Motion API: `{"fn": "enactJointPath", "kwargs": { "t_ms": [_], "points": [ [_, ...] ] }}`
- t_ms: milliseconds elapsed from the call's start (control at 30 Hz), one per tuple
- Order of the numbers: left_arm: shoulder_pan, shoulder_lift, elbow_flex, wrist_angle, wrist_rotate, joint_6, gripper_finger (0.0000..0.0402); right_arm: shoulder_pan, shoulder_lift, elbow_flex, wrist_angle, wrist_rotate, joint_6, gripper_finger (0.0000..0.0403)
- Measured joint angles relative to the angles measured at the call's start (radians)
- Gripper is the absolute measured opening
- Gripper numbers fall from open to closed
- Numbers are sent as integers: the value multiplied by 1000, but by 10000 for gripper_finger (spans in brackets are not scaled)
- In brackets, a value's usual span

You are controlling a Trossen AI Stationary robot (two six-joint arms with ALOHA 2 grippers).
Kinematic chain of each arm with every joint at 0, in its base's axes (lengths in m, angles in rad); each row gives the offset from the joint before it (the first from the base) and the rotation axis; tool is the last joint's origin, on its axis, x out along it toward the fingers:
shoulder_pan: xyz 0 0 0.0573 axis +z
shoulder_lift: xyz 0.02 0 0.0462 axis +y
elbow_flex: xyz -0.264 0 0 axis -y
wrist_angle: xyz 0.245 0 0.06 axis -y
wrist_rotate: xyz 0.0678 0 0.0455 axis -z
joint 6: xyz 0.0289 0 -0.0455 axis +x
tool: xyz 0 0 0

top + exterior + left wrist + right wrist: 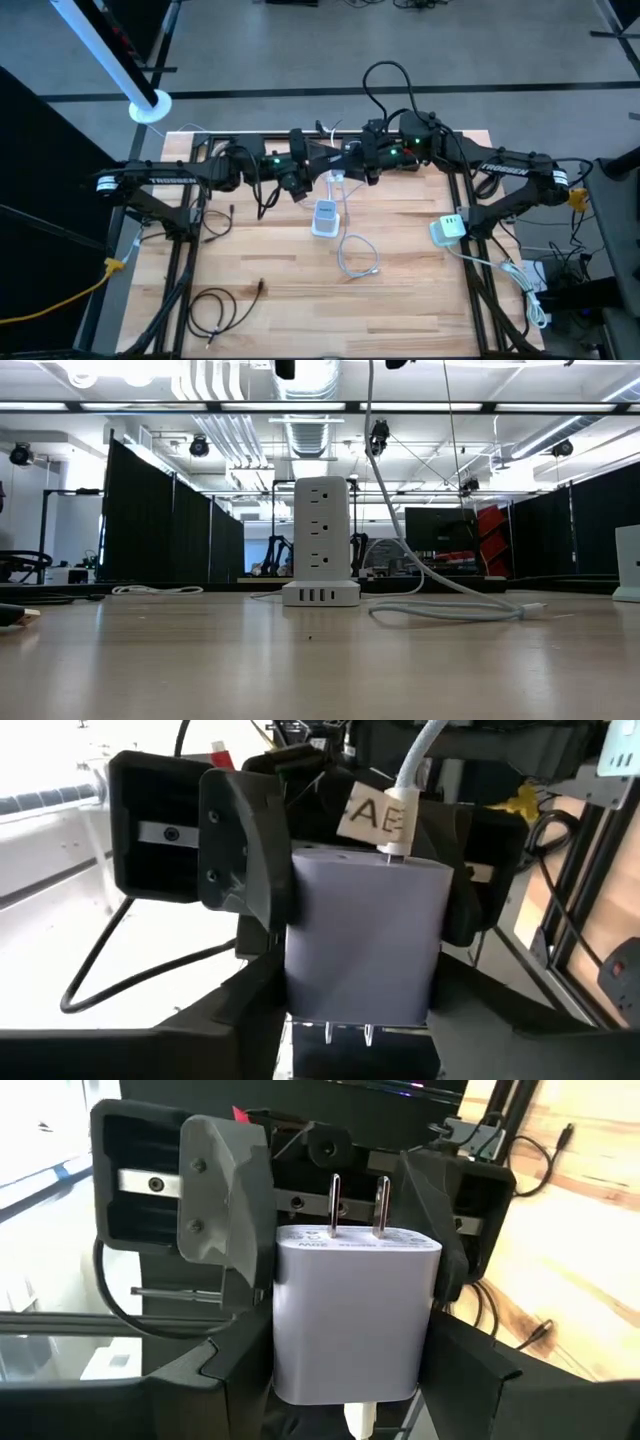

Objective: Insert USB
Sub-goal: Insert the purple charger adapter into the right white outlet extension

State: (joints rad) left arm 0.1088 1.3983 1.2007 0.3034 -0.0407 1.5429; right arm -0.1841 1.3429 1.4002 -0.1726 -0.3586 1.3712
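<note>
A light wooden table point(400, 300) carries a coiled black cable point(215, 308) near its front left corner, and a second white power block point(449, 229) stands at the right edge beside the dark frame upright. A white tube point(105, 50) slants in from the upper left, ending just off the table's far left corner, and a yellow cable point(60, 295) trails over the floor at the left. Beyond the table, black curtain partitions point(170, 530), ceiling ducts point(235, 420) and strip lights fill the room.

Bright overhead light (glaring ceiling strips)
</note>
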Motion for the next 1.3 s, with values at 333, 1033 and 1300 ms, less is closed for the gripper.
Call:
{"fn": "enactJointPath", "kwargs": {
  "t_ms": [333, 1033, 1300],
  "points": [
    [-8, -2, 0, -8, -71, -5, 195, 0, 0, 0, -4, 25, -92, 193],
    [53, -26, -2, -274, -133, -337, 196, 9, -21, 6, -129, 280, -536, 279],
    [129, -1, -2, -397, -29, -611, 196, 78, 12, 8, -161, 621, -824, 241]
  ]
}}
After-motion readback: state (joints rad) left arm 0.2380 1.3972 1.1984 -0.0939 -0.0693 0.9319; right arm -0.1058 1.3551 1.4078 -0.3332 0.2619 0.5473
